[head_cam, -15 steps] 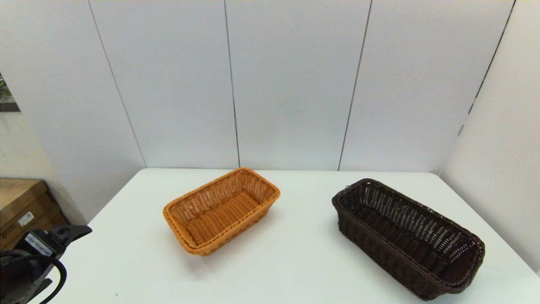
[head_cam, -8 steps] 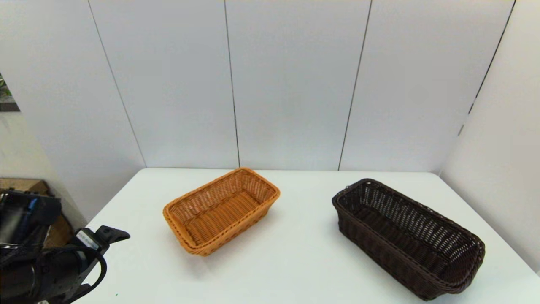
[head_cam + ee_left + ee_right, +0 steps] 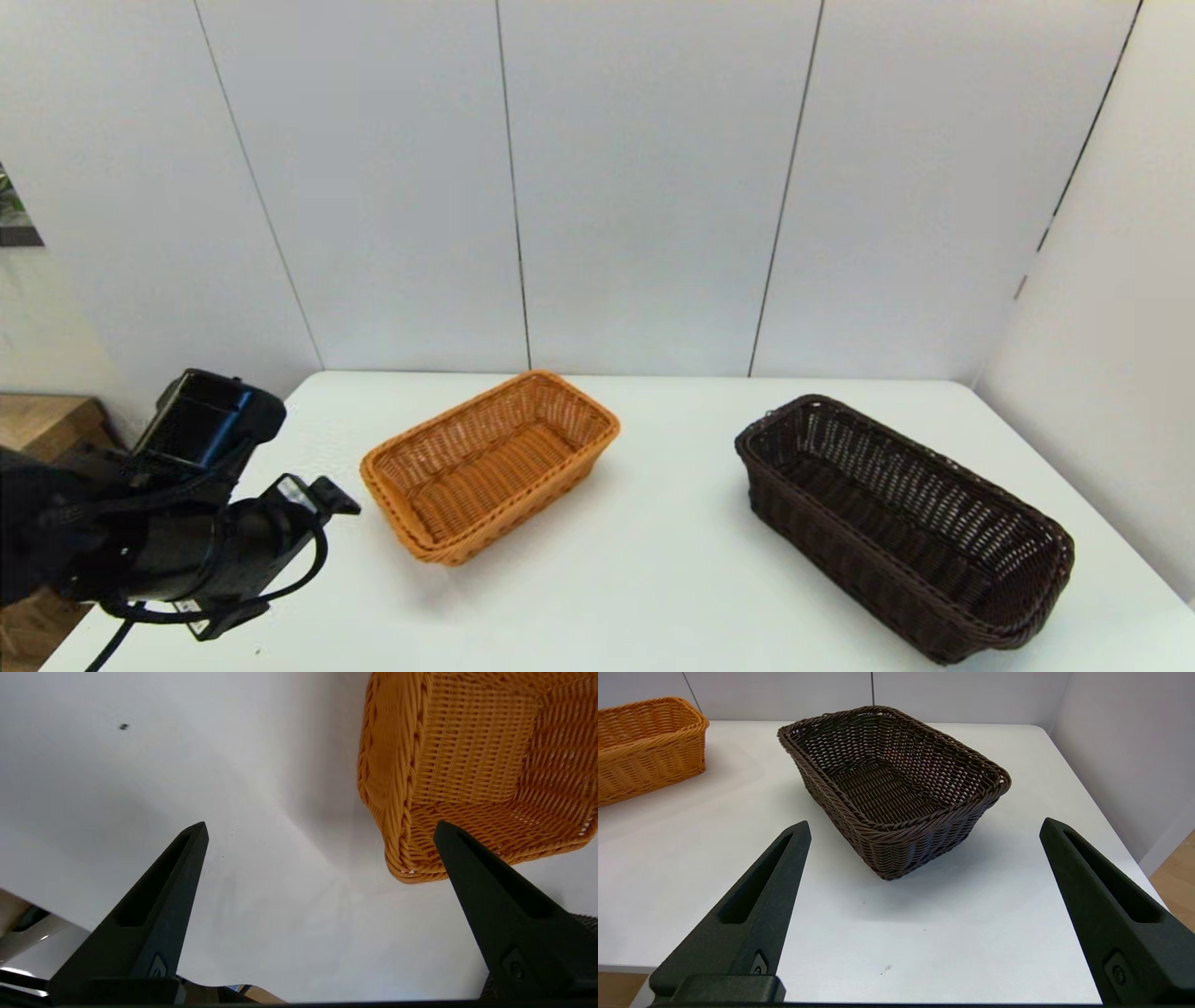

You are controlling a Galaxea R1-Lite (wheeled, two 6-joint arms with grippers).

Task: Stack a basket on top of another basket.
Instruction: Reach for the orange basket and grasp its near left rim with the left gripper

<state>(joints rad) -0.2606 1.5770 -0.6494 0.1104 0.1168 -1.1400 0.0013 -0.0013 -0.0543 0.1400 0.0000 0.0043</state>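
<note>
Both baskets sit apart on the table, nothing stacked yet.

The left gripper (image 3: 320,830) hangs spread wide above the table's left side, just beside the near end of the orange-tan basket (image 3: 490,464), grasping nothing. The dark brown basket (image 3: 901,523) rests well off to the right on the white table (image 3: 653,579), with the right gripper (image 3: 924,828) facing it from the table's near edge, its fingers likewise released and empty. I'd say trouble lies in the grip: a braided rim is a thin, springy thing to pinch, so a held basket could tilt or slip loose. The brown basket also looks longer than the orange one, so set down crooked it might perch on the rim and tip off.
</note>
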